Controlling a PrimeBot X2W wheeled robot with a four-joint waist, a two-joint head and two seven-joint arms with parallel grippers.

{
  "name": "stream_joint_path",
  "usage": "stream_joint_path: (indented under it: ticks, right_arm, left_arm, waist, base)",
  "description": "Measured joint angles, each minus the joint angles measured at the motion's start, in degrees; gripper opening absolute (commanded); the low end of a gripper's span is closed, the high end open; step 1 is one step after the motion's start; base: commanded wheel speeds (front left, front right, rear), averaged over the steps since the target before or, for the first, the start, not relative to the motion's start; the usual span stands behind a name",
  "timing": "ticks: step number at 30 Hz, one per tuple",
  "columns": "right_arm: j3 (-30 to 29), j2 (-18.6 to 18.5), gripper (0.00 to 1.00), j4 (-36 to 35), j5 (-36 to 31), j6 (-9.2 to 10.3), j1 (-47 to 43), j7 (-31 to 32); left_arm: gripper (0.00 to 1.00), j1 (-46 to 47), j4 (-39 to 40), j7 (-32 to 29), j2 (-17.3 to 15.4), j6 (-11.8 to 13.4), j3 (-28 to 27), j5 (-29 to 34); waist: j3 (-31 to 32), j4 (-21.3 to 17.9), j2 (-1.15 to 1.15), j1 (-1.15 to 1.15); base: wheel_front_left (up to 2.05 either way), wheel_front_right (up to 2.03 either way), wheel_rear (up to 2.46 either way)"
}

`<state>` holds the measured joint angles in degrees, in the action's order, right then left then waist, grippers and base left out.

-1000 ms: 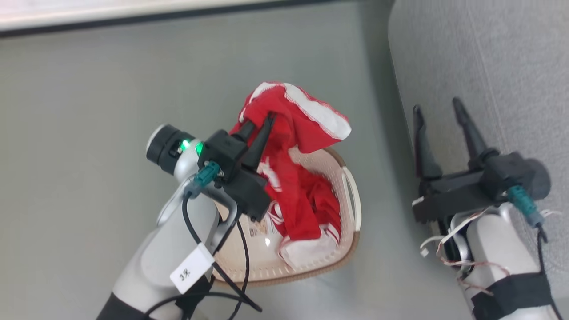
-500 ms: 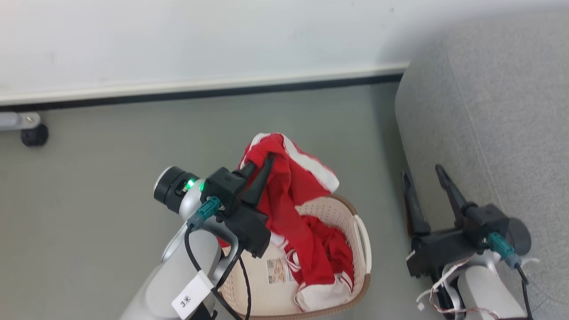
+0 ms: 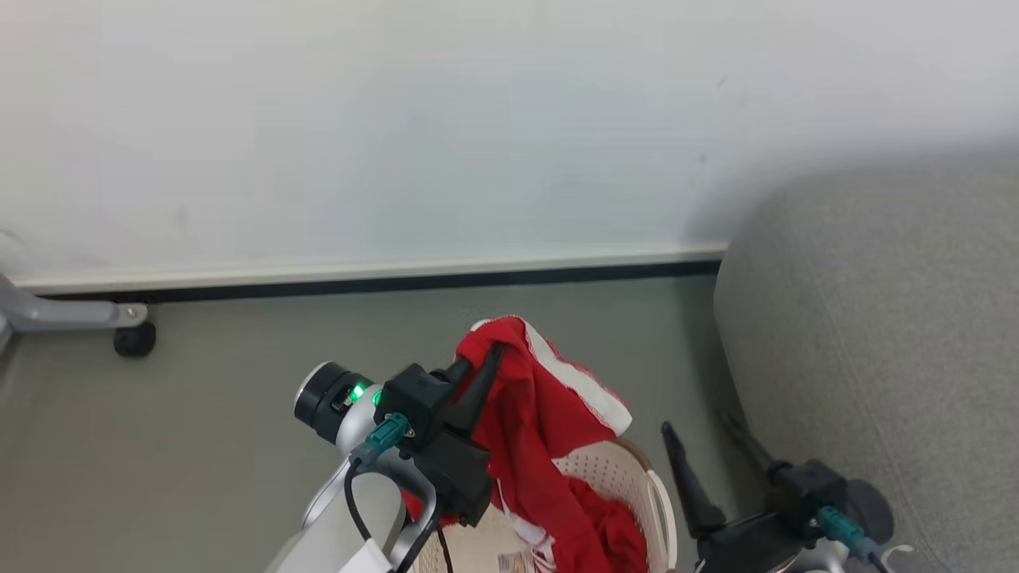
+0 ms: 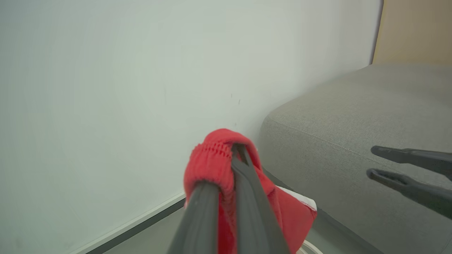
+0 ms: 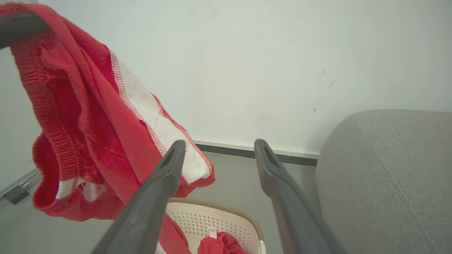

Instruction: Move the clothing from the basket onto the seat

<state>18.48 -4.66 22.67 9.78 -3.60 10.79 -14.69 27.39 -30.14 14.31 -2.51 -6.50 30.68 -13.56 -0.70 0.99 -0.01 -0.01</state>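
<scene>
My left gripper (image 3: 484, 356) is shut on the waistband of a red garment with white bands, the clothing (image 3: 541, 406). The garment hangs up out of the cream perforated basket (image 3: 629, 477) on the floor, its lower part still trailing inside. The left wrist view shows the red cloth (image 4: 212, 162) pinched between my fingers. More red clothing (image 5: 219, 245) lies in the basket (image 5: 219, 218). The right gripper (image 3: 694, 422) stands open and empty beside the basket, close to the grey seat (image 3: 876, 318). In the right wrist view the hanging garment (image 5: 81, 116) is left of that gripper (image 5: 219, 144).
A white wall with a dark skirting strip (image 3: 398, 282) runs behind the basket. A grey frame leg with a black caster (image 3: 134, 338) stands at the far left. Grey floor (image 3: 199, 414) lies between. The seat's rounded side (image 5: 388, 169) rises right of the basket.
The head view has tilted upward, showing more wall and less basket. My left gripper has lifted the red garment higher out of the basket. The right gripper stays open.
</scene>
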Motion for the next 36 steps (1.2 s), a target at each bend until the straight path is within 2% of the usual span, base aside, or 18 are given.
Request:
stream_joint_path:
  ticks: [11, 19, 33, 34, 35, 36]
  right_arm:
    - [6.5, 0.2, 1.00, 1.5, -1.8, -2.46, 0.5, 0.0]
    - [9.3, 0.3, 1.00, 4.2, -2.1, -2.90, 3.0, 0.1]
    - [12.6, 0.4, 1.00, 12.8, -3.0, -3.46, 9.7, 1.5]
    - [12.8, 0.4, 0.80, 13.2, -3.0, -3.46, 10.1, 1.5]
    - [13.0, 0.5, 0.50, 13.6, -3.0, -3.46, 10.4, 1.5]
    - [13.1, 0.5, 0.30, 14.2, -3.0, -3.46, 10.8, 1.5]
  left_arm:
    - [0.00, -1.3, 4.4, -0.1, -0.3, 0.0, 1.3, 0.0]
    - [0.00, -1.9, 7.2, -0.7, -0.3, 0.0, 1.8, 0.0]
    - [0.00, -1.9, 11.6, -2.4, -0.3, 0.0, 3.3, 0.1]
    - [0.00, -1.9, 11.9, -2.6, -0.3, 0.0, 3.3, 0.1]
    - [0.00, -1.9, 12.1, -2.7, -0.3, 0.0, 3.4, 0.1]
    - [0.00, -1.9, 12.3, -2.8, -0.3, 0.0, 3.5, 0.1]
  waist:
    - [4.2, 1.1, 0.00, 0.01]
    - [3.5, 1.2, 0.01, 0.02]
    - [2.9, 1.5, 0.01, 0.02]
    - [2.8, 1.5, 0.01, 0.02]
    - [2.8, 1.6, 0.01, 0.02]
    - [2.8, 1.6, 0.01, 0.02]
  base:
    - [0.00, 0.00, 0.00]
    - [0.00, 0.00, 0.00]
    - [0.00, 0.00, 0.00]
    - [0.00, 0.00, 0.00]
    - [0.00, 0.00, 0.00]
    - [0.00, 0.00, 0.00]
